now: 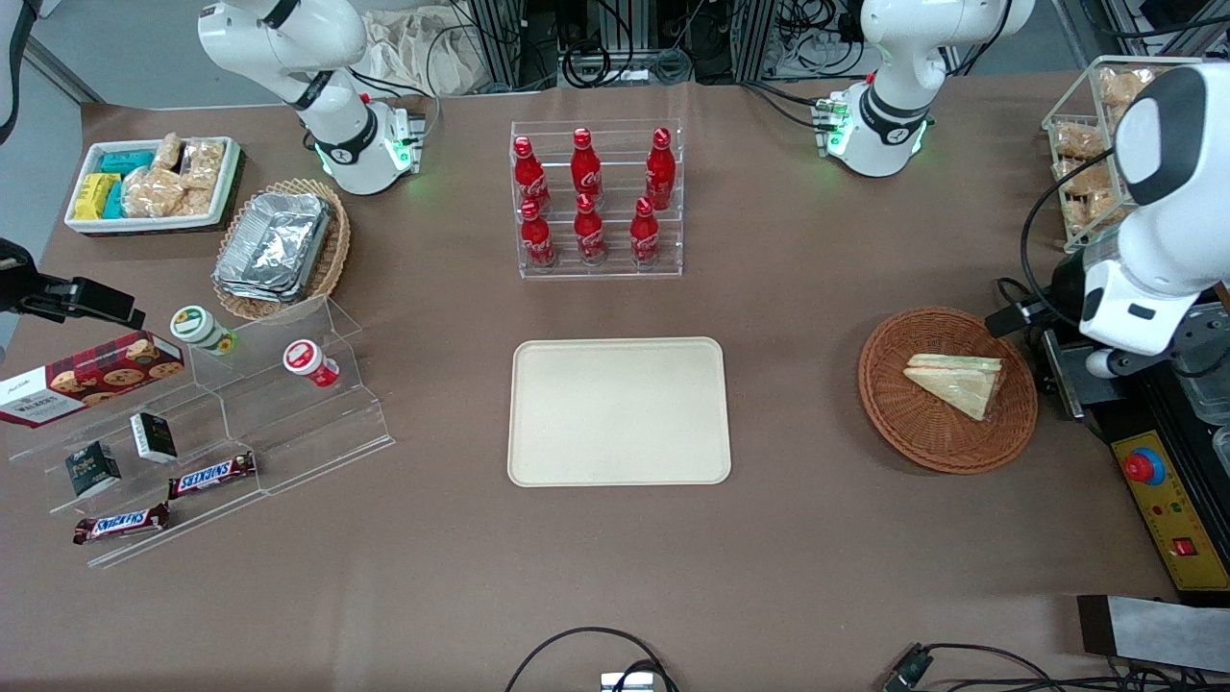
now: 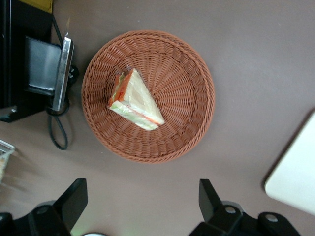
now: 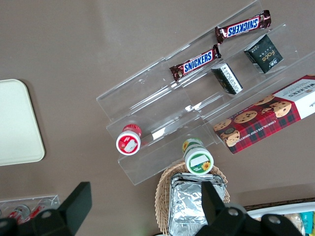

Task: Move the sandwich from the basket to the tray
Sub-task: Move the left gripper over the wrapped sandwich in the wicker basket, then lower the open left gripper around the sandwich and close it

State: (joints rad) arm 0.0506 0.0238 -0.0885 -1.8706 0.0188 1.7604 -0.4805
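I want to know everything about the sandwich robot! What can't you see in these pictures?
- Sandwich: its underside lies hidden against the basket in every view.
- Tray: the left wrist view's edge cuts off all but one corner.
- Gripper: it hangs above the table beside the basket, jaws open. In the front view the arm and its white casing cover most of it.

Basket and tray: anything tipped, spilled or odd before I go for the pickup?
Nothing stands out. The sandwich lies flat and wrapped inside the basket, nothing spilled around it. The tray sits flat and bare. The pincer is open, above the table beside the basket.
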